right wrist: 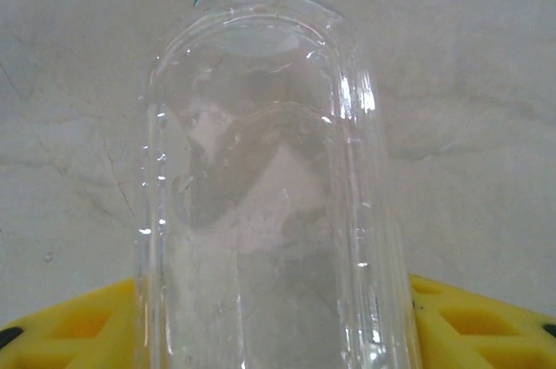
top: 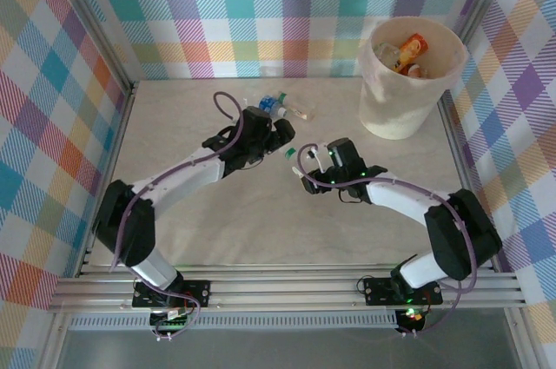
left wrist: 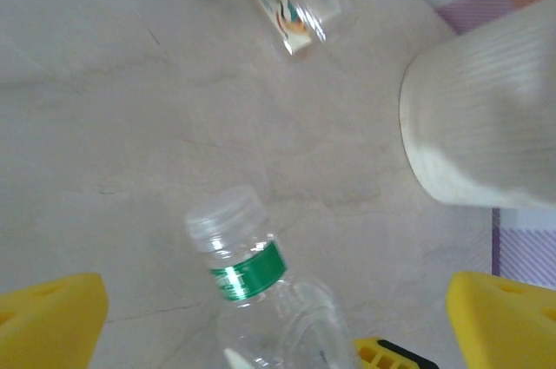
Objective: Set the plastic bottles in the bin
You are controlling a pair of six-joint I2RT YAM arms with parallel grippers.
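Clear, green-banded plastic bottle [right wrist: 269, 169] clamped in right gripper [right wrist: 278, 321].
The body is pinched between yellow jaws; the left gripper [left wrist: 276, 317] is spread wide, empty.

No lettering, brand or number can be read. The clear bottle [left wrist: 265, 321] in mid-bench carries a green band [left wrist: 248, 272] below its cap, with white marks too blurred to make out. On the second bottle [left wrist: 291, 0], farther off, the orange-and-teal label is equally blurred. In the bin [top: 382, 113], far right, the orange-labelled bottle [top: 413, 46] shows print too small to read.
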